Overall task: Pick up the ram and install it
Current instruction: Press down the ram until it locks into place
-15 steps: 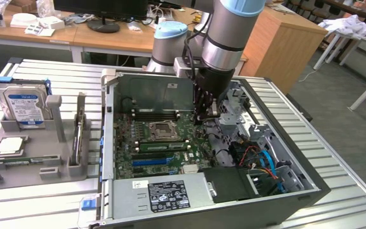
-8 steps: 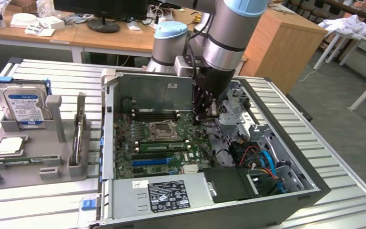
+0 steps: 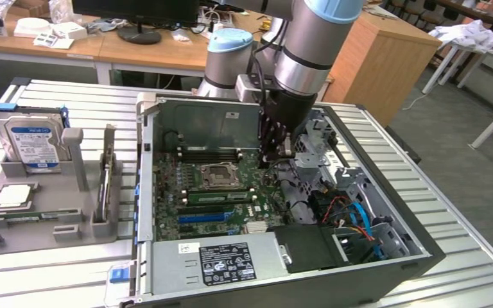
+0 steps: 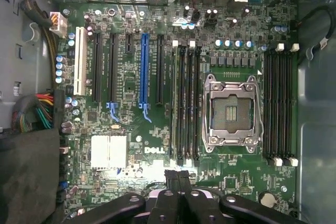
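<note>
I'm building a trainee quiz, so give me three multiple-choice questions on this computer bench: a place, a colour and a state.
1. The hard drive stands: A in the grey holder beside the case; B inside the case; C held by the pincer.
2. One expansion slot is: A red; B blue; C yellow.
3. The pincer is: A wide open; B shut; C gripping the hard drive.
Answers: A, it is upright in the holder; B, blue among black slots; B, its fingertips meet.

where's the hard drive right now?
The hard drive stands upright at the far end of the grey tray, on the exterior view's left, outside the open PC case.
</note>
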Robot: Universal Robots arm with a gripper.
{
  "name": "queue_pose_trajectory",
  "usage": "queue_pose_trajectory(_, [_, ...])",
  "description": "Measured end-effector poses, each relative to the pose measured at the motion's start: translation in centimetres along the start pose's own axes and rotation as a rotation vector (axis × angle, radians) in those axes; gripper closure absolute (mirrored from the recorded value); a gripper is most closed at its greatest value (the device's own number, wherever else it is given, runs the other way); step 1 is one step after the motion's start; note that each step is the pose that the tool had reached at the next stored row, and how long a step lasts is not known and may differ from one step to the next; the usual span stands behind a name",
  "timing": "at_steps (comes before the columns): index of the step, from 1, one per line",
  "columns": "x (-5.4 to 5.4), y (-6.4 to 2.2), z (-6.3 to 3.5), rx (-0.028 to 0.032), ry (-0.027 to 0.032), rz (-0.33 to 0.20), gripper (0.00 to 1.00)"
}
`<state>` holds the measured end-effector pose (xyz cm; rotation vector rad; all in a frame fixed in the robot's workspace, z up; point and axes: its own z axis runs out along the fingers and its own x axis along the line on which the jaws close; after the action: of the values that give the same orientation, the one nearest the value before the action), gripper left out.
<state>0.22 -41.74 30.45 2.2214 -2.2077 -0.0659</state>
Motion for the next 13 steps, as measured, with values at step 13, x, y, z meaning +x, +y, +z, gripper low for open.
queue_pose_trajectory(13, [0.0,-0.04,1.07,0.0,-0.0001,0.0,0.89])
